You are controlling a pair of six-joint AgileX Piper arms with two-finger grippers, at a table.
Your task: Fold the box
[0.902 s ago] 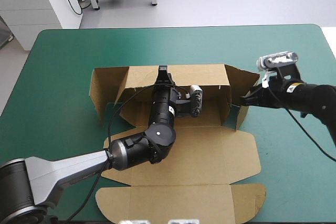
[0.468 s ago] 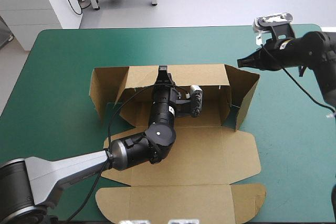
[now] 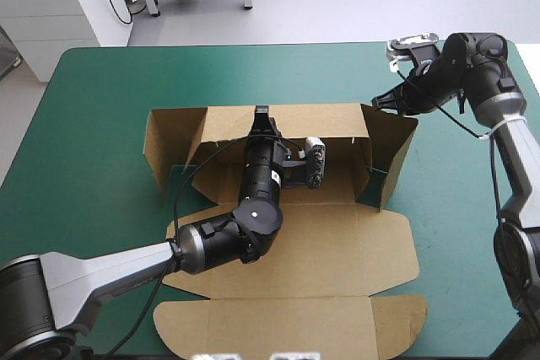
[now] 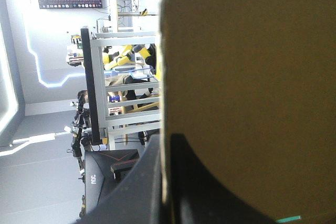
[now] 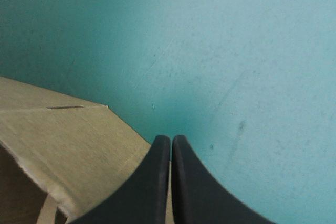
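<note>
The brown box (image 3: 321, 242) lies in the middle of the table, its back wall (image 3: 312, 120) and both end flaps raised and its lid (image 3: 287, 322) flat toward the front edge. My left gripper (image 3: 262, 115) is shut on the top edge of the back wall. In the left wrist view the board (image 4: 252, 77) stands between the nearly closed fingers of this gripper (image 4: 165, 177). My right gripper (image 3: 378, 101) is shut with nothing in it, at the far top corner of the right end flap (image 3: 392, 153). The right wrist view shows that gripper (image 5: 170, 142) next to the flap's corner (image 5: 63, 140).
My left arm lies across the box's floor, from the front left up to the back wall. The teal-green cover (image 3: 101, 124) stretches wide on both sides of the box and behind it. The right arm hangs over the table's far right corner.
My right gripper has left the outer side of the right end flap and swung toward the table's far edge, to the flap's far top corner. The left arm and the box have not moved.
</note>
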